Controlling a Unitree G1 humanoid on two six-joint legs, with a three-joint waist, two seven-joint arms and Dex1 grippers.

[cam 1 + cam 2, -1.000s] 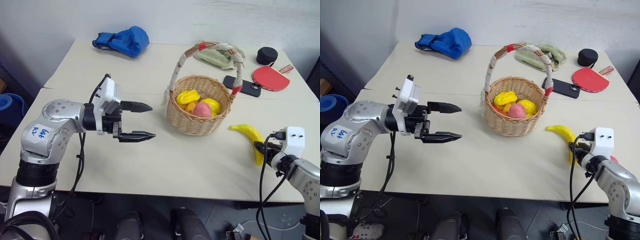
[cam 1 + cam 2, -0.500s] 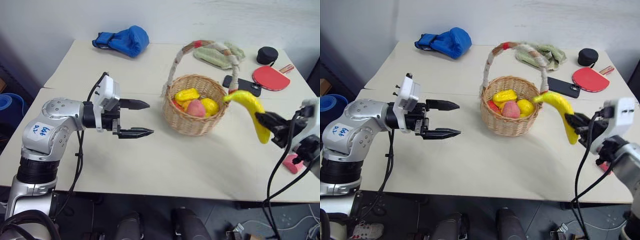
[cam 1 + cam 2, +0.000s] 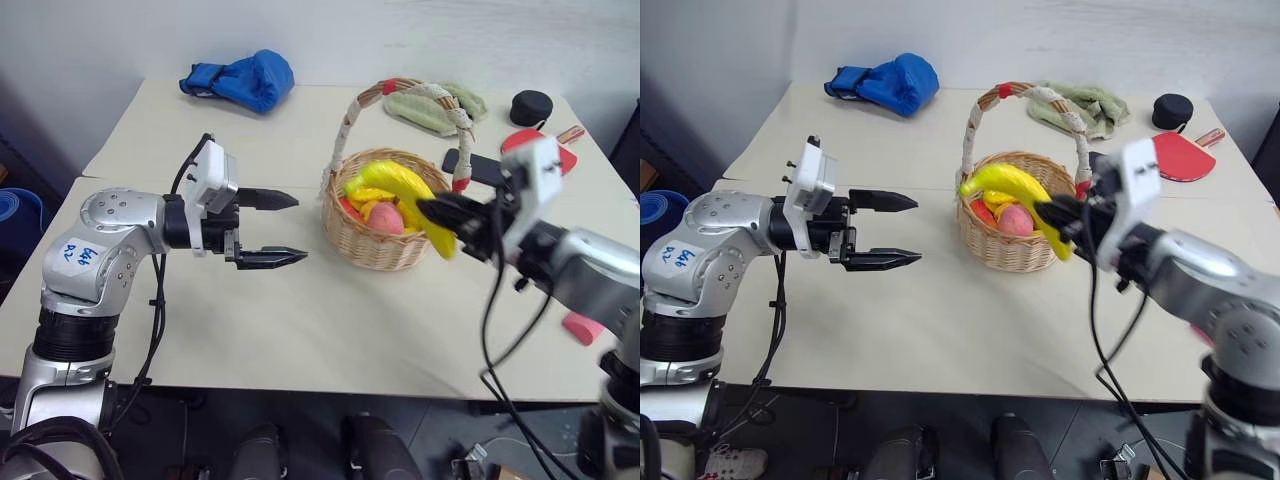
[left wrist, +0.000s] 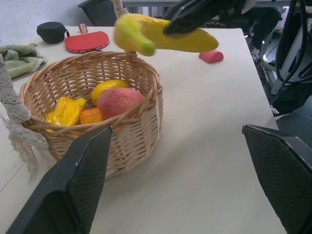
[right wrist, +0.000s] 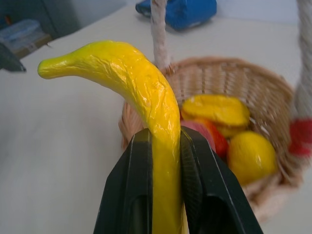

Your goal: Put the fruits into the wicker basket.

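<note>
Fingers of the right gripper [image 5: 163, 183] are clamped on the lower half of the banana [image 5: 141, 102]; right wrist view shows both black pads pressed flat to its crinkled yellow plastic skin, curved tip jutting out over the wicker basket [image 5: 253, 97].

Head views: banana hangs above the basket's near rim, held by one end, presumably so the free end can drop inside first. The basket, round, light-brown weave, tall arched handle [image 3: 350, 125] wrapped in white with two red bands, sits mid-table toward the right edge. The left gripper [image 3: 272, 228] hovers apart from it, jaws spread wide, empty, likely just on standby.

Left wrist view: inside the basket lie a matte pink peach [image 4: 119, 102] and several glossy yellow fruits [image 4: 68, 109]. A pink block [image 4: 211, 56] rests on the table beyond, near its right edge.
</note>
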